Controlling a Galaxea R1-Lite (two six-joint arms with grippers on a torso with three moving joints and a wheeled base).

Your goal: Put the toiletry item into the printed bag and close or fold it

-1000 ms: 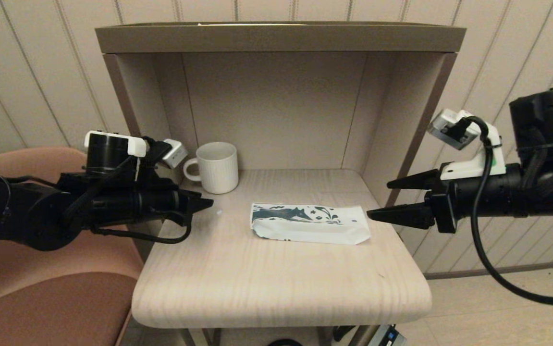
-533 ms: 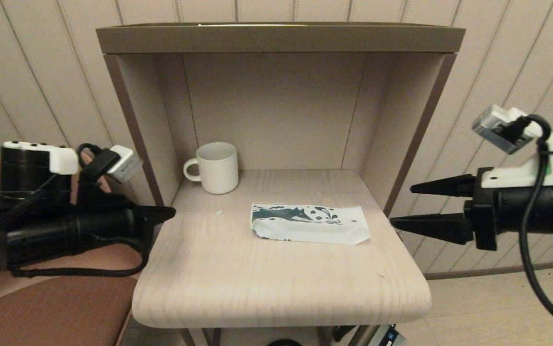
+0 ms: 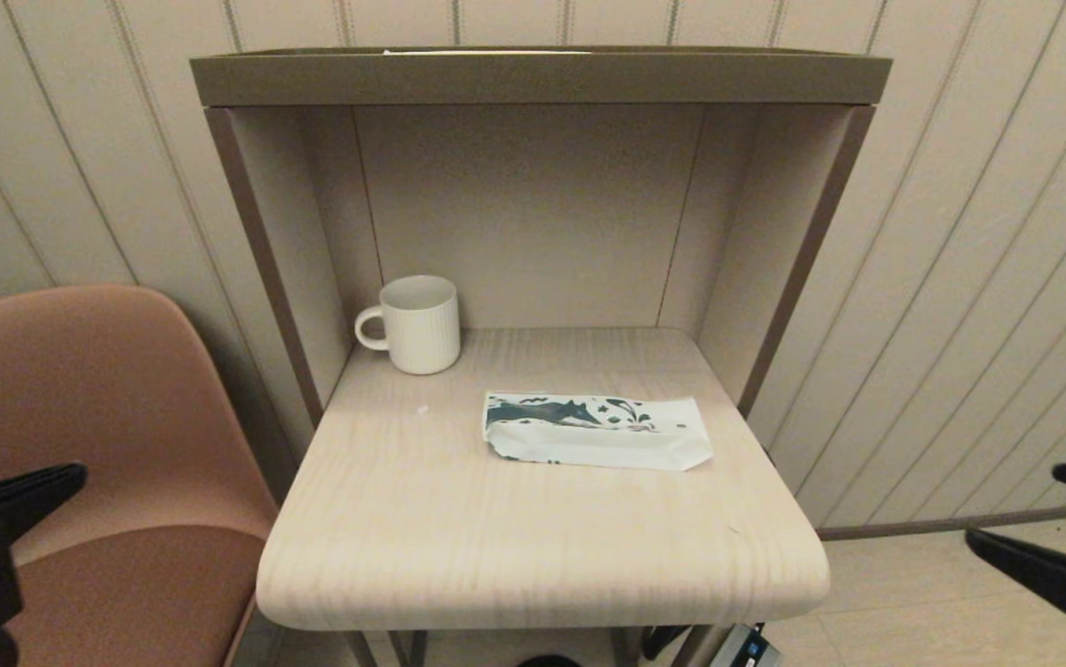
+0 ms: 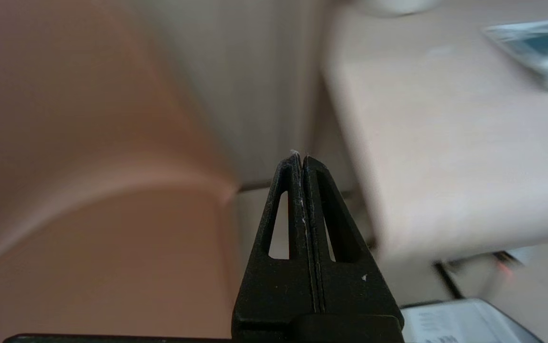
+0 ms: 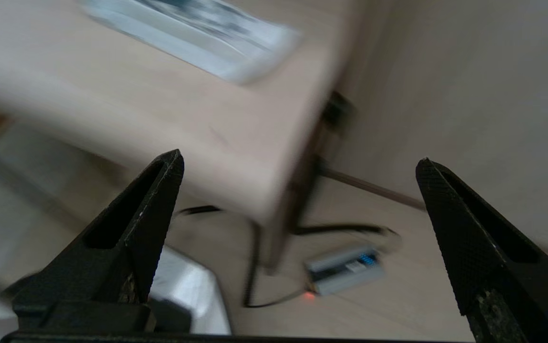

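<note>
The printed bag [image 3: 595, 431] lies flat right of centre in the head view, on the pale tabletop [image 3: 542, 547], with its lower long edge folded up over the white side and the teal fox-like print showing along the top. The toiletry item is nowhere to be seen in the open; whether it sits inside the fold cannot be told, though the bag looks slightly plump along that folded edge.

Nothing touches the bag. A white ribbed mug [image 3: 418, 324] stands well apart from it, in the back left corner of the alcove, and a rust-coloured chair [image 3: 97, 445] fills the lower left of the frame.

Both arms are off the tabletop. The left gripper [image 4: 301, 159] shows only as a dark tip at the lower left edge of the head view, over the chair, its fingers pressed together on nothing. The right gripper [image 5: 297, 164] sits at the lower right edge, beside and below the tabletop's corner, fingers spread wide and empty.

By the look of it the task is finished or nearly so. The risk from here is the fold itself — nothing pins it, so the paper could spring open — and either arm swinging near the tabletop's edge could nudge the bag.
</note>
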